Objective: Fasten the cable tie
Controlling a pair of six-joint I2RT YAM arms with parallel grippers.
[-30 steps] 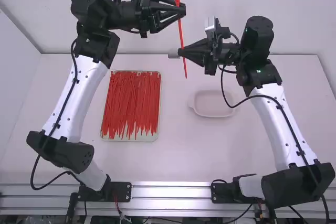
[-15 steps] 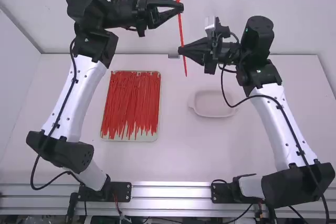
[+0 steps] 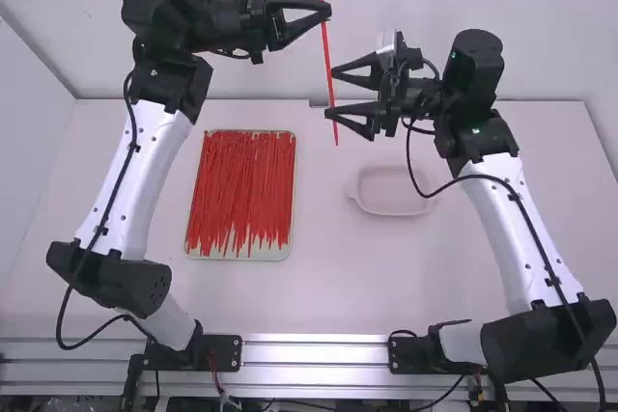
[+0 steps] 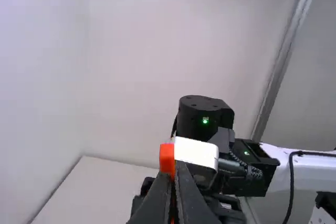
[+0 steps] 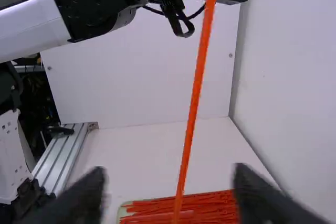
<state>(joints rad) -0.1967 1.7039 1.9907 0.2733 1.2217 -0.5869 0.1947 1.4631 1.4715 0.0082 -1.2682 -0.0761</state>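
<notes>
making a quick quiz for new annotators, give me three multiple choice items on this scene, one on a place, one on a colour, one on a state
1. Where is the single cable tie?
A. lying on the tray
B. hanging from the left gripper
C. clamped in the right gripper

2. What colour are the ties on the tray?
A. blue
B. black
C. red

3. What state is the right gripper in?
A. open, one finger on each side of the cable tie
B. shut on the cable tie
C. shut on nothing

Answers:
1 B: the high view shows the left gripper pinching the tie near its head, the strap hanging down above the table.
2 C: the pile on the tray is red, like the held tie.
3 A: the right wrist view shows the strap passing through the gap between its spread fingers.
</notes>
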